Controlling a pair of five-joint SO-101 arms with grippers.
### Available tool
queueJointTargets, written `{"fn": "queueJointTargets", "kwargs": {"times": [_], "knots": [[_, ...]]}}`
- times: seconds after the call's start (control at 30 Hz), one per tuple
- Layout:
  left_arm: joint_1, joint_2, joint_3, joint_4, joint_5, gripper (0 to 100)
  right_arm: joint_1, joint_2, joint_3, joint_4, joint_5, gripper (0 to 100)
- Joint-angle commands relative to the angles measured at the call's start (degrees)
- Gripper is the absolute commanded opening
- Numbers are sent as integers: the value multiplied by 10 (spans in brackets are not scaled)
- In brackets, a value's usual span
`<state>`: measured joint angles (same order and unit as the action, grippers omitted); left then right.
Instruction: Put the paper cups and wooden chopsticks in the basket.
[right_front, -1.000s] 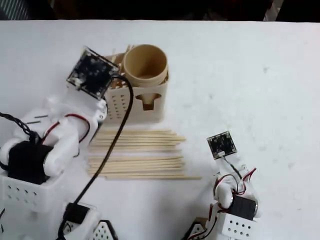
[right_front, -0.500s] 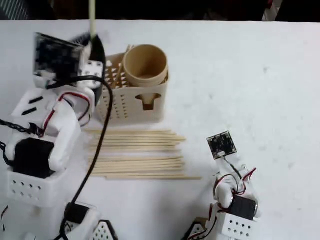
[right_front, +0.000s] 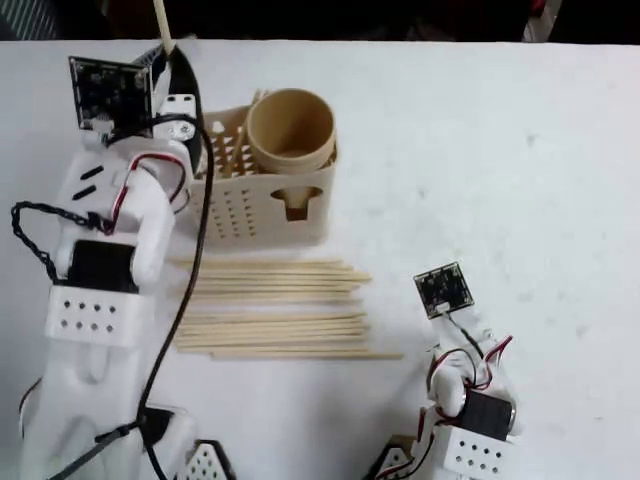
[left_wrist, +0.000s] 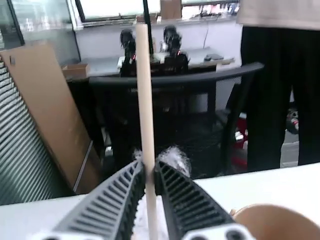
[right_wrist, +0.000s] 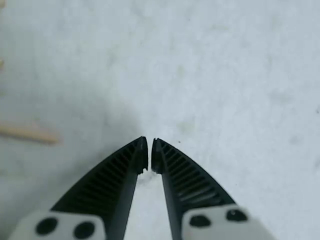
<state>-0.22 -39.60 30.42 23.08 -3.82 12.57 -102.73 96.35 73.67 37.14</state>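
Note:
A white perforated basket (right_front: 262, 205) stands on the table with a tan paper cup (right_front: 290, 130) and a few chopsticks (right_front: 238, 150) inside. Several wooden chopsticks (right_front: 275, 310) lie in a loose pile in front of it. My left gripper (left_wrist: 149, 172) is raised beside the basket's left end, shut on a single chopstick (left_wrist: 145, 105) that stands upright; the same chopstick (right_front: 162, 30) pokes up past the table's far edge. The cup's rim (left_wrist: 272, 220) shows just beside the gripper. My right gripper (right_wrist: 149, 152) rests shut, empty, low over bare table at the front right.
The right arm (right_front: 462, 400) sits folded near the front edge, right of the pile. One chopstick's end (right_wrist: 30, 132) lies near its gripper. The white table (right_front: 500, 150) stretches open to the right of the basket. Chairs and a desk stand behind the table.
The left arm has lifted from beside the basket and swung upright, carrying one chopstick up until it stands vertical. The right arm has not moved.

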Motion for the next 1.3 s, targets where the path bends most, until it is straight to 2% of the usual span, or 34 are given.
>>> {"fn": "queueJointTargets", "kwargs": {"times": [0.0,0.13,0.23,0.33,0.47,0.67,0.8,0.87,1.0,1.1,1.2,1.27], "knots": [[-9,2,-4,18,6,28,2,-6,5,1,4,33],[-8,2,-24,84,6,33,2,-6,5,1,4,33],[-8,2,-55,136,6,87,2,-6,5,1,4,33],[-9,2,-100,204,40,135,2,-6,5,1,4,33],[-9,2,-168,283,69,128,2,-6,5,1,4,33],[-9,2,-232,325,69,128,2,-6,5,1,4,33],[13,2,-254,393,64,128,2,-6,5,1,4,33],[45,2,-262,444,22,128,2,-6,5,1,4,33],[135,2,-258,564,-124,126,2,-6,5,1,4,33],[183,3,-254,653,-185,79,2,-6,5,1,4,33],[246,7,-196,697,-273,37,2,-6,5,1,4,33],[289,7,-114,691,-323,36,2,-6,5,1,4,33]]}}
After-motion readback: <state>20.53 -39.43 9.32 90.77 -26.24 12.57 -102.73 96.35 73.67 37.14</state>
